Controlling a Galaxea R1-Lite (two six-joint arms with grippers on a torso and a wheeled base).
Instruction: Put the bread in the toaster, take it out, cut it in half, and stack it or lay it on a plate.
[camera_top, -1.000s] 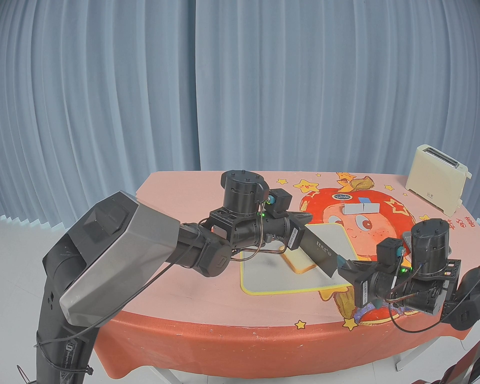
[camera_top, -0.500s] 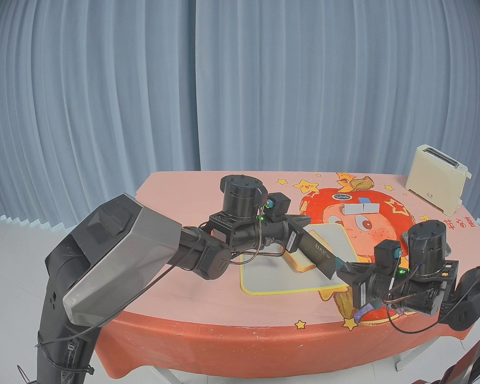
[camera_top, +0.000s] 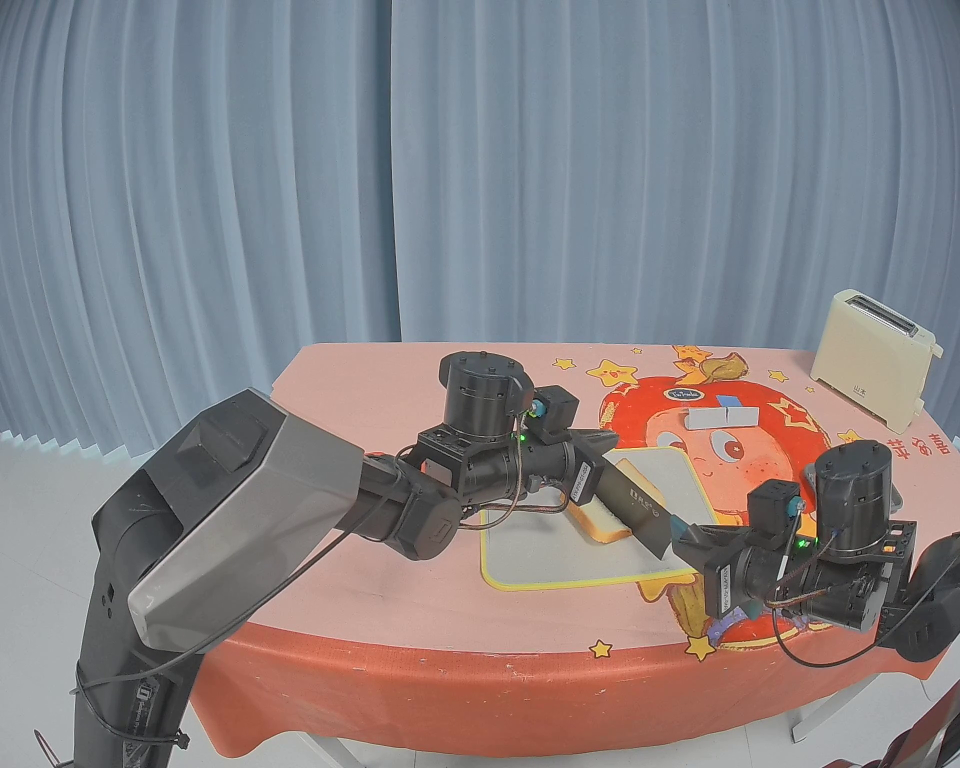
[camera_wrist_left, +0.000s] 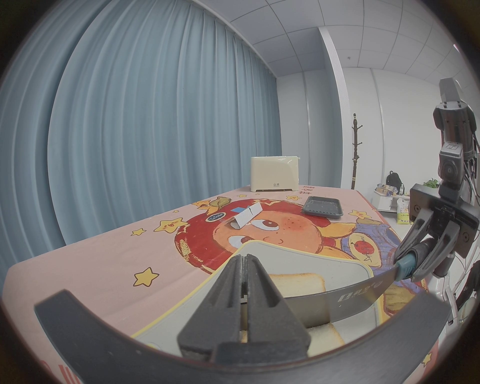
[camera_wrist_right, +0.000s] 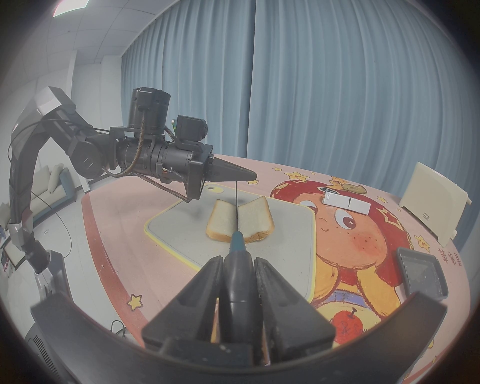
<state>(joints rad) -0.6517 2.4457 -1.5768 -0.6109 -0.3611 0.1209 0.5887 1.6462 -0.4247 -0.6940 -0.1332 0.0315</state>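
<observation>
nearest the table's front edge, toward its right side, the right gripper (camera_top: 690, 535) pinches the teal handle of the knife (camera_top: 635, 500), its fingers (camera_wrist_right: 200, 295) closed on either side of the grip; the blade runs away from it and leftward, standing on edge across the middle of the bread (camera_wrist_right: 252, 217), with part of the slice showing on each side of the steel; the bread lies on the yellow-rimmed cutting board (camera_top: 540, 550), toward the board's right half, leaving bare board on its left and front; the board's near edge sits a little back from the tablecloth (camera_top: 400, 590) hem, with open cloth to its left; the left gripper (camera_top: 612, 435) comes in from the left over the board, jaws pressed together on nothing, its tip just beside the far end of the blade, whether it touches the bread cannot be told; right of the board, apart from it, is a black tray (camera_wrist_right: 422, 272); farther back a white and blue block (camera_top: 722, 415) lies on the printed face; the toaster (camera_top: 872, 358) stands at the far right corner close to the edge, with blue curtains (camera_top: 300, 170) behind
</observation>
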